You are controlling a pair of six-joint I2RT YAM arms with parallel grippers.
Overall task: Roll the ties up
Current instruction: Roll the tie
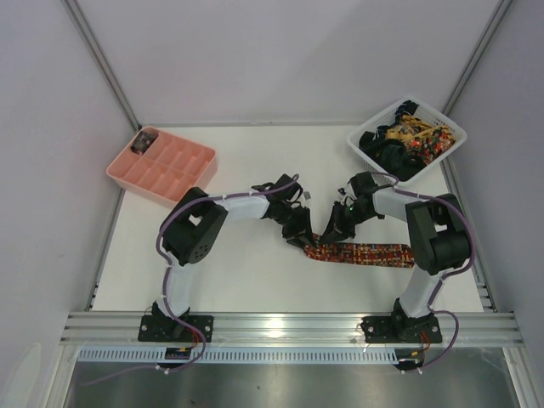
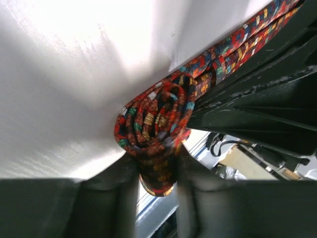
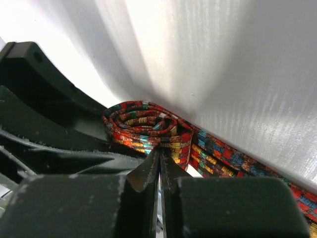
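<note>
Top external view: pink tray (image 1: pixel 161 166) far left, then left gripper (image 1: pixel 299 242) and right gripper (image 1: pixel 331 234) meeting at the wound end of a patterned tie (image 1: pixel 374 253) on the desk (image 1: pixel 246 272), more ties (image 1: pixel 412 136) in a basket (image 1: pixel 438 110) far right. Left gripper is clamped on the roll (image 2: pixel 153 119); right gripper's jaws are together, tips against it. Rolling looks midway: next, wind along the flat tail, keeping it tight
</note>
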